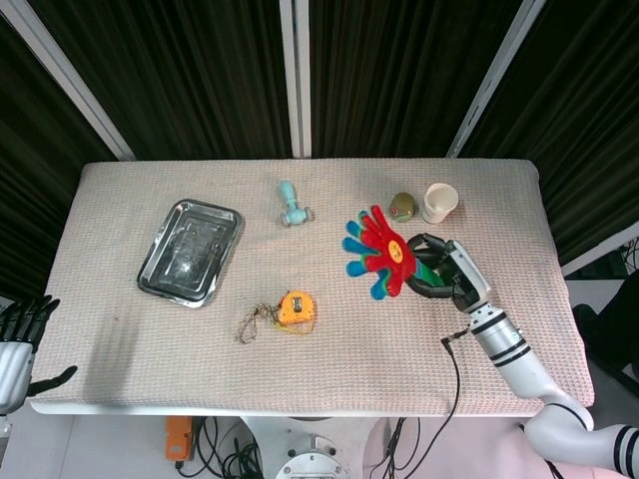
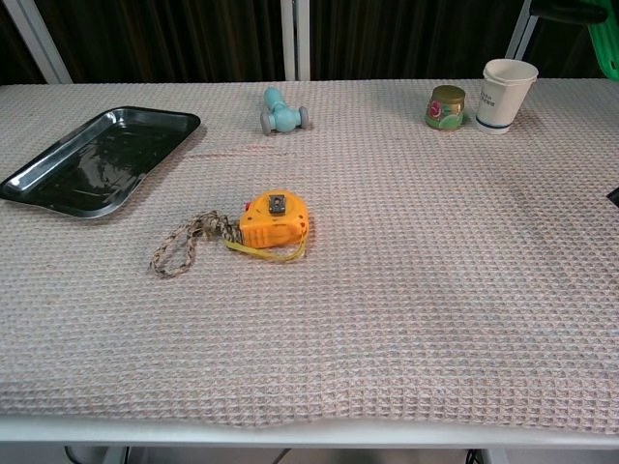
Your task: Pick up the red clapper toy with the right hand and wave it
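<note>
One right hand (image 1: 449,276), red clapper toy (image 1: 381,253) aloft

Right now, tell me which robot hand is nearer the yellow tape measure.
Right. The right robot hand, holding the red clapper toy, is right of the tape measure. The left robot hand sits off the table's far-left edge.

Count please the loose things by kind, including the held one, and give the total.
Clapper toy, held by right hand: 1
Metal tray: 1
Tape measure: 1
Teal roller: 1
Small tin: 1
Paper cup: 1
Total: 6
</note>
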Controlling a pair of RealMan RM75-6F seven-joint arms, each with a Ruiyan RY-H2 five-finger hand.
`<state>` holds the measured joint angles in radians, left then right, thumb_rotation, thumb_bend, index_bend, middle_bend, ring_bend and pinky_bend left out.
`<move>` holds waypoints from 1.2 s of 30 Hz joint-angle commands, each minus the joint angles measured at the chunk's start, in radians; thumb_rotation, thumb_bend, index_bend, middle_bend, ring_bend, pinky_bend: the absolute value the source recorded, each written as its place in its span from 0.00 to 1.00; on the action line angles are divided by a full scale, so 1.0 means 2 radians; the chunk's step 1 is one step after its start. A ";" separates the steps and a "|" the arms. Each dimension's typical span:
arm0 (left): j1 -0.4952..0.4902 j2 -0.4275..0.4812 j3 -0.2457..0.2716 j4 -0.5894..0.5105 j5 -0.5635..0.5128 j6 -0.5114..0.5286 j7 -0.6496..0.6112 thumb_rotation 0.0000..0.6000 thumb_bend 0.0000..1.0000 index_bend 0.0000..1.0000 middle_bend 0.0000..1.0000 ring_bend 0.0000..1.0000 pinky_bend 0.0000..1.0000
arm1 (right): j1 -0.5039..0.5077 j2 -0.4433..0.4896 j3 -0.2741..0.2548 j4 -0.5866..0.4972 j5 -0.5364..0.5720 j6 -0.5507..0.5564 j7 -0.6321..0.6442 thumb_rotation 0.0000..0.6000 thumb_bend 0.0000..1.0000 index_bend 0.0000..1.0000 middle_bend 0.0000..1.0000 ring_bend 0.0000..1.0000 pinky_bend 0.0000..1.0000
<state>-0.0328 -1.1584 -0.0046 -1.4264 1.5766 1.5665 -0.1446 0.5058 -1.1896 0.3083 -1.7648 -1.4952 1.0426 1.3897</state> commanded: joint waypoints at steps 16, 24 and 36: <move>0.001 -0.003 0.001 0.008 -0.003 -0.002 -0.004 1.00 0.11 0.09 0.04 0.00 0.00 | 0.029 -0.086 -0.043 0.103 -0.015 0.054 -0.657 1.00 0.48 0.98 0.85 0.82 0.98; 0.003 -0.002 0.003 0.006 -0.002 0.000 -0.003 1.00 0.11 0.09 0.04 0.00 0.00 | 0.027 -0.095 -0.052 0.095 0.021 0.047 -0.741 1.00 0.48 0.98 0.86 0.82 0.98; 0.005 -0.007 0.003 0.014 -0.003 0.000 -0.008 1.00 0.11 0.09 0.04 0.00 0.00 | 0.001 -0.129 -0.046 0.112 0.077 0.055 -0.589 1.00 0.47 0.98 0.86 0.82 0.98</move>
<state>-0.0231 -1.1721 0.0020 -1.3994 1.5700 1.5675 -0.1593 0.5325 -1.3681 0.2251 -1.5997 -1.4257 1.1326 -0.0717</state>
